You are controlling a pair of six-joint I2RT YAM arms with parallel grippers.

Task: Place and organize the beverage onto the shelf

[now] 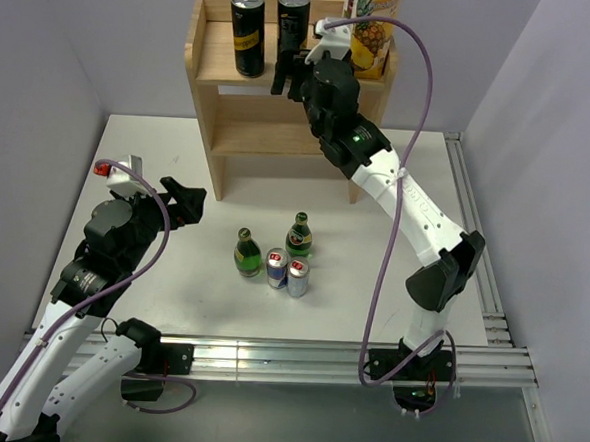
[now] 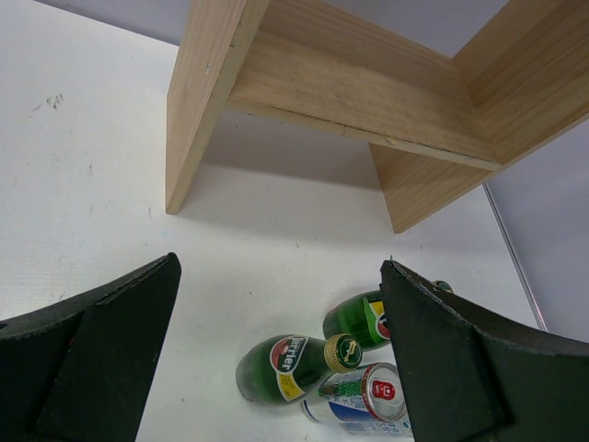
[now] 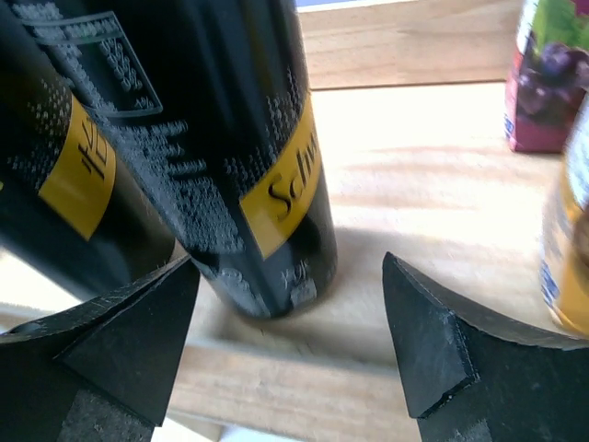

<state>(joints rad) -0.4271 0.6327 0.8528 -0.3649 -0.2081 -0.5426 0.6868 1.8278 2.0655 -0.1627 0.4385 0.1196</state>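
Two tall black cans with yellow marks (image 1: 248, 33) (image 1: 292, 18) stand on the top tier of the light wood shelf (image 1: 212, 66). My right gripper (image 1: 292, 69) is open just in front of the right-hand one; in the right wrist view that can (image 3: 248, 166) stands beyond my open gripper (image 3: 290, 265), untouched, with the other can (image 3: 55, 184) at left. Two green bottles (image 1: 247, 253) (image 1: 299, 236) and two blue-and-silver cans (image 1: 277, 268) (image 1: 299, 277) stand grouped on the table. My left gripper (image 1: 191, 205) is open and empty left of them; its wrist view shows a bottle (image 2: 285, 368) below my open gripper (image 2: 278, 267).
A tall pineapple juice carton (image 1: 372, 25) stands on the shelf's top tier at the right, close to my right wrist; a purple carton (image 3: 548, 83) shows behind it. The shelf's lower tier (image 1: 270, 134) is bare. A metal rail (image 1: 297, 356) runs along the table's near edge.
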